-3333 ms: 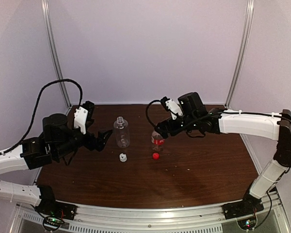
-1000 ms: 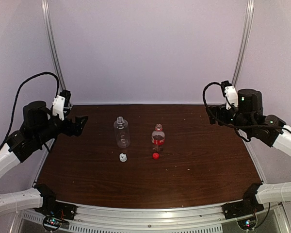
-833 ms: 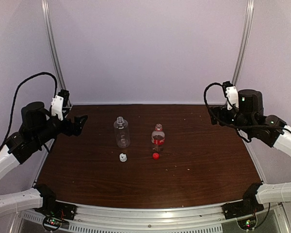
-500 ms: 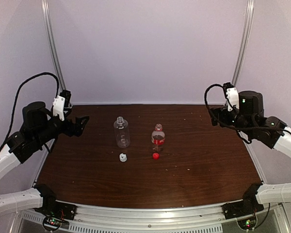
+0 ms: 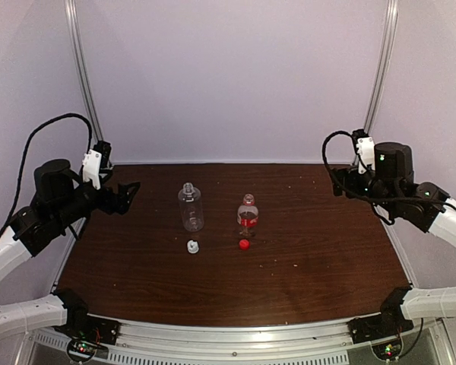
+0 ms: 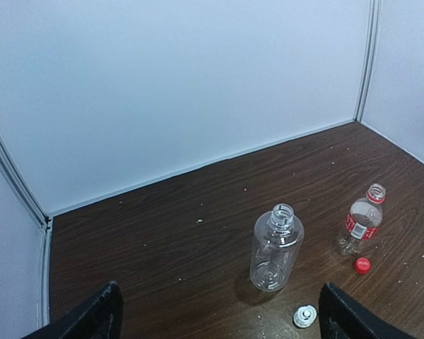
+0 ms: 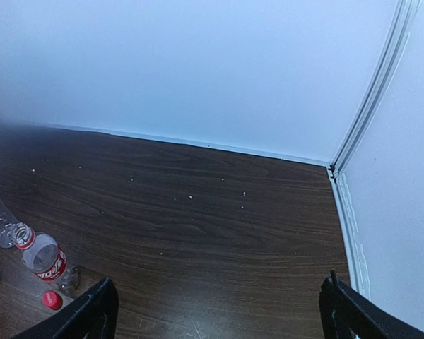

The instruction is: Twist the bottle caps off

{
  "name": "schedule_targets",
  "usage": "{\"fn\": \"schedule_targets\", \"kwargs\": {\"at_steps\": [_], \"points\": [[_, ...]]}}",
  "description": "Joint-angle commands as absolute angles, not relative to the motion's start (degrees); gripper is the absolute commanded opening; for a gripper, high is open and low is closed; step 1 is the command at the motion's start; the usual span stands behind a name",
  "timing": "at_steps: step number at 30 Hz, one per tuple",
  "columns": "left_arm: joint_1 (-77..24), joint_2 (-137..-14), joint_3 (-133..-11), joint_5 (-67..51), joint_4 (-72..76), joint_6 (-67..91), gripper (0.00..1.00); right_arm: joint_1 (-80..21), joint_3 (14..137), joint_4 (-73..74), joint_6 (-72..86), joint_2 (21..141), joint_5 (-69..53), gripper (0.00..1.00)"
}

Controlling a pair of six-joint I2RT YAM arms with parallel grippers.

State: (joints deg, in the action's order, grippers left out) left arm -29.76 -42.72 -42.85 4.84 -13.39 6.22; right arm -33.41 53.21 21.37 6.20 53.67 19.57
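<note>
Arms (image 5: 57, 199) (image 5: 410, 199) retreated, two bottles (image 5: 190, 207) (image 5: 247, 215), two caps (image 5: 192, 245) (image 5: 244, 244)

A dark wood-grain table (image 5: 311, 266) is sitting between pale walls (image 5: 228, 76). Light specks (image 6: 200, 221) are dotting it, and metal posts (image 5: 380, 76) are rising at its back corners.

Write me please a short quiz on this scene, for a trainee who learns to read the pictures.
1. True or false: the white cap sits screwed on the plain bottle.
2. Where is the red cap?
A) on the neck of the labelled bottle
B) on the table, on the near side of the labelled bottle
C) inside the plain bottle
3. What do the left hand and the right hand hold?

Key
1. False: it lies on the table, and the bottle's neck is open.
2. B
3. Nothing: both are open, at the table's sides, far from the bottles.
</note>
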Motion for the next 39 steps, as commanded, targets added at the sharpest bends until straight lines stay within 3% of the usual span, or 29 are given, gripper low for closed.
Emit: {"fn": "schedule_targets", "kwargs": {"at_steps": [1, 39], "points": [[-29.5, -42.0, -42.7, 4.1, -10.9, 5.2, 0.98, -32.3, 52.6, 22.0, 7.5, 52.6, 22.1, 1.00], [-29.4, -42.1, -43.1, 4.4, -11.8, 4.7, 0.98, -26.1, 51.3, 19.9, 9.8, 53.3, 13.4, 1.00]]}}
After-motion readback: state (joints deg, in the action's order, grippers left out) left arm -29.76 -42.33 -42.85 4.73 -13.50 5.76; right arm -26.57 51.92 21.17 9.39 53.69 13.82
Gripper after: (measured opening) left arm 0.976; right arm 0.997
